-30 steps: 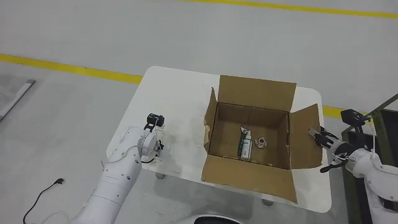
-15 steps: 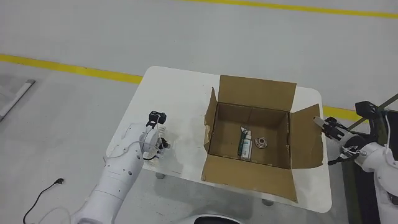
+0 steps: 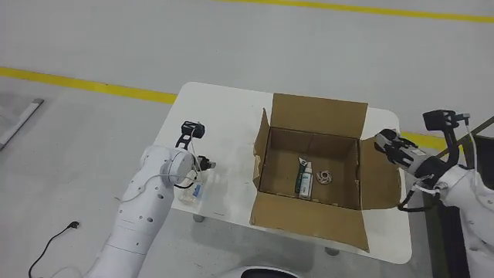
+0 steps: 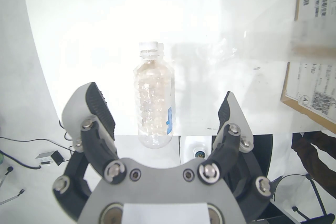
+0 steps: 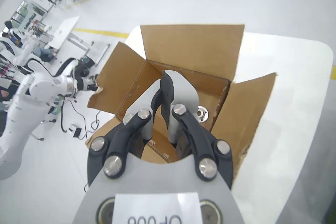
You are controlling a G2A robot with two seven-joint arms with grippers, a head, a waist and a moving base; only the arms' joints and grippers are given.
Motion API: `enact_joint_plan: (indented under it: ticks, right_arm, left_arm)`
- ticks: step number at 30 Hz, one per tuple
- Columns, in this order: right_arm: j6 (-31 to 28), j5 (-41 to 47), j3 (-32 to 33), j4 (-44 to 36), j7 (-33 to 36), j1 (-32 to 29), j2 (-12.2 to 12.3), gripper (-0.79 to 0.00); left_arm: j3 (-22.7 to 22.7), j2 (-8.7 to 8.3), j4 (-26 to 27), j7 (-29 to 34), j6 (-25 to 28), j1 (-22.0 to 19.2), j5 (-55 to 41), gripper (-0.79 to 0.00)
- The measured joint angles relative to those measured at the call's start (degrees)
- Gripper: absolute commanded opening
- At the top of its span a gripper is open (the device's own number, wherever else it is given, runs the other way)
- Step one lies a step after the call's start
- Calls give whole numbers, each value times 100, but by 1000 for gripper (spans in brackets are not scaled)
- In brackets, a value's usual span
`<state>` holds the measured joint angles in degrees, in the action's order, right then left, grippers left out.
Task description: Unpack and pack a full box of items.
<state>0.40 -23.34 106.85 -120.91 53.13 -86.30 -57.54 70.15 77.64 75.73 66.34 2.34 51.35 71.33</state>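
An open cardboard box (image 3: 312, 116) stands on the white table (image 3: 224, 116). Inside it lie a white and green tube (image 3: 305, 178) and a small round metal part (image 3: 324, 175) (image 5: 202, 112). A clear plastic bottle (image 4: 153, 101) (image 3: 197, 191) with a white cap lies on the table near its front left edge. My left gripper (image 4: 160, 100) (image 3: 202, 164) hovers open above the bottle, one finger on each side, not touching it. My right gripper (image 5: 164, 88) (image 3: 390, 147) is shut on nothing, over the box's right flap (image 3: 380, 170).
The box's flaps (image 5: 193, 45) stand up and out on all sides. Bare tabletop lies between the bottle and the box's left flap (image 3: 261, 150). The table's front edge is just behind the bottle's base. Cables and a small adapter (image 4: 48, 158) lie on the floor.
The left arm has drawn back and up, leaving the bottle lying on the table. The right gripper swung out to the right, then came back over the box's right flap.
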Motion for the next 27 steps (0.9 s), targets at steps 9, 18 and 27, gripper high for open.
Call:
enact_joint_plan:
  ticks: [9,18,27]
  right_arm:
    - [743,-1184,-1160,271,-8,-169,-17,-785]
    - [715,-1187,-1153,241,-19,-165,-13,-785]
    - [2395,-3509,-3227,513,313,830,-189,-785]
  left_arm:
    - [19,-5,80,21,-5,12,-23,0]
    - [19,-5,80,20,-5,12,-22,0]
    - [19,-5,80,20,-5,12,-22,0]
